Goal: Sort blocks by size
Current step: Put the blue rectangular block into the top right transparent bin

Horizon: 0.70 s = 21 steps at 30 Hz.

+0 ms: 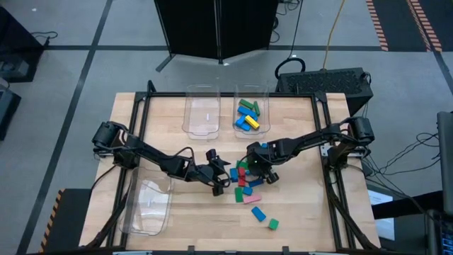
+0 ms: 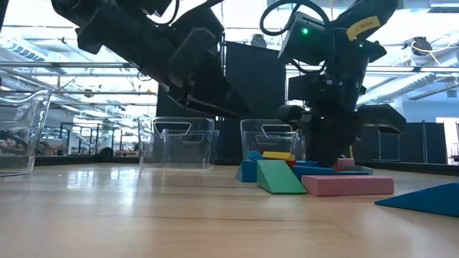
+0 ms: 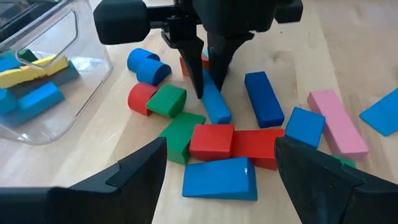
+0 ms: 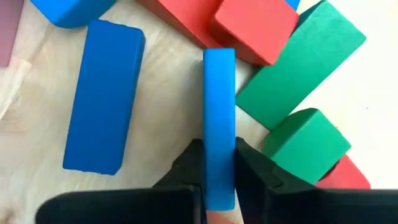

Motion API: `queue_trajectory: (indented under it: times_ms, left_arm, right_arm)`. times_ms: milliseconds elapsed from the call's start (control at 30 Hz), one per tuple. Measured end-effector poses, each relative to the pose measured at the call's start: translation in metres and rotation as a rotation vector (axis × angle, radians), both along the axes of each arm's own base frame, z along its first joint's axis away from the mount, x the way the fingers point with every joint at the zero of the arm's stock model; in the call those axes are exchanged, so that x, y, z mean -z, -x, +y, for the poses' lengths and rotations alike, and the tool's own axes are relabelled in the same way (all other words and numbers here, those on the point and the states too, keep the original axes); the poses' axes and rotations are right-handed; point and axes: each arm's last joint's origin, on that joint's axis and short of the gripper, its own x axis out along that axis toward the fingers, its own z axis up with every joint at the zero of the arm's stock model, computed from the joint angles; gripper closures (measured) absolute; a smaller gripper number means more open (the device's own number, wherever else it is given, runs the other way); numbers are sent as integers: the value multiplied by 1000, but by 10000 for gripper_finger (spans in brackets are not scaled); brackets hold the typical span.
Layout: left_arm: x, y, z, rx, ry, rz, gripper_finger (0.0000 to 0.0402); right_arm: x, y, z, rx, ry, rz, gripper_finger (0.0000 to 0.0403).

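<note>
Two arms work at one table (image 1: 297, 212). Three clear bins stand on it: two side by side at the far edge, one empty (image 1: 201, 112) and one (image 1: 263, 106) holding a handful of blocks, and a third (image 1: 148, 205) at the near left corner. The loose blocks (image 1: 244, 185) in the middle number roughly a dozen; overlap hides the exact count. Two more, a blue one (image 1: 257, 213) and a green one (image 1: 273, 224), lie apart.

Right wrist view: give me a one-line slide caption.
Right claw shut on a thin light-blue rectangular block, standing on edge among red, green and darker blue blocks.
</note>
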Motion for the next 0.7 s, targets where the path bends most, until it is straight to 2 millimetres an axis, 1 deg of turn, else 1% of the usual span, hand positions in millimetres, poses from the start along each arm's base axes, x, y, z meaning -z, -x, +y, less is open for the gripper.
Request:
queue_trajectory:
  times_ms: [167,267,367,467,600,700]
  left_arm:
    - [2,0,4,8,-39,27,104]
    - [2,-1,9,3,-48,30,104]
    - [1,-2,14,24,-36,34,104]
    - [0,-3,20,42,-39,40,104]
    - [1,-4,29,39,-52,55,104]
    - [3,-5,37,37,-51,77,104]
  right_arm:
    - [0,0,-1,54,2,0,359]
    - [-7,2,-1,81,-7,-13,348]
    - [-22,5,-1,100,-22,-65,351]
    - [-42,10,-5,114,-33,-135,356]
    - [-69,19,-15,160,-47,-240,358]
    - [-84,26,-25,195,-48,-299,358]
